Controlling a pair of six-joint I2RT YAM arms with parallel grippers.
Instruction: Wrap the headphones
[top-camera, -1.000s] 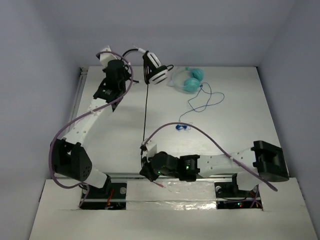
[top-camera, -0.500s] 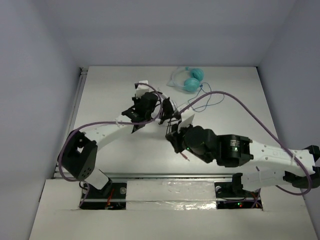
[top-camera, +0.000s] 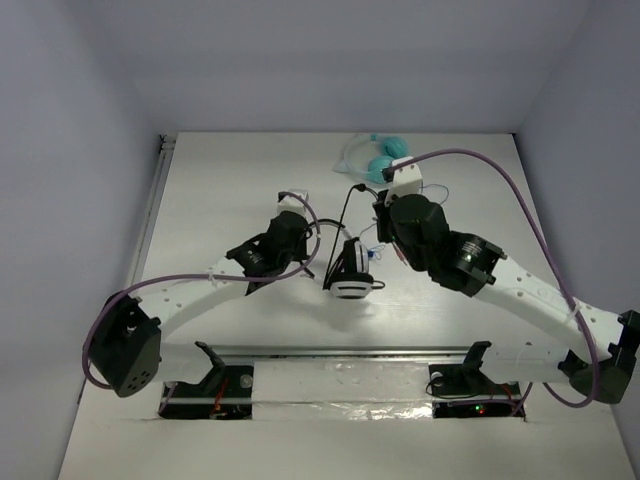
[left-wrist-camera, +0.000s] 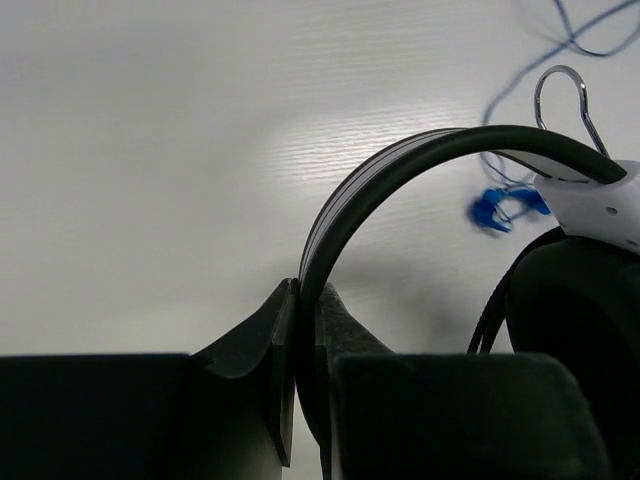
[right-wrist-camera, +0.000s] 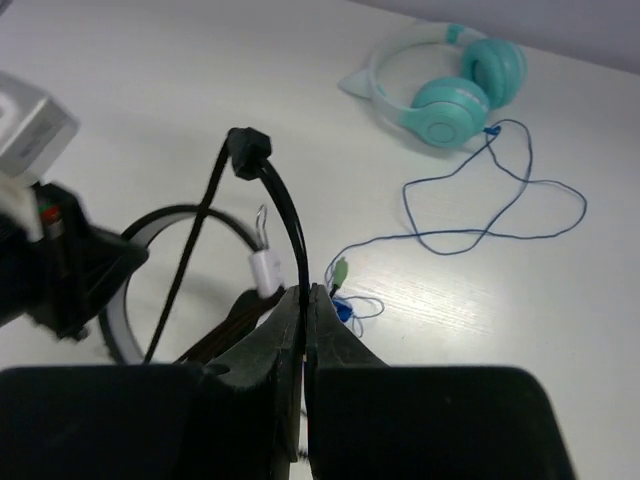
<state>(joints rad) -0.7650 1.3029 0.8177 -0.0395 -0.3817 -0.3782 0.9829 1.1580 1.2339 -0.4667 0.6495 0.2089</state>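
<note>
Black headband (left-wrist-camera: 400, 170) is clamped edge-on between the jaws of the left gripper (left-wrist-camera: 305, 320), which are closed down to the width of the band. By this the headphones (top-camera: 350, 282) are steadied near the middle of the worktop, a little toward its near edge. The thin black cable (right-wrist-camera: 285, 205) is pinched in the right gripper (right-wrist-camera: 306, 298), shut to a sliver, and is lifted in a bend, presumably to be wound round the band. Teal headphones (right-wrist-camera: 450, 90) are seen by the far edge.
</note>
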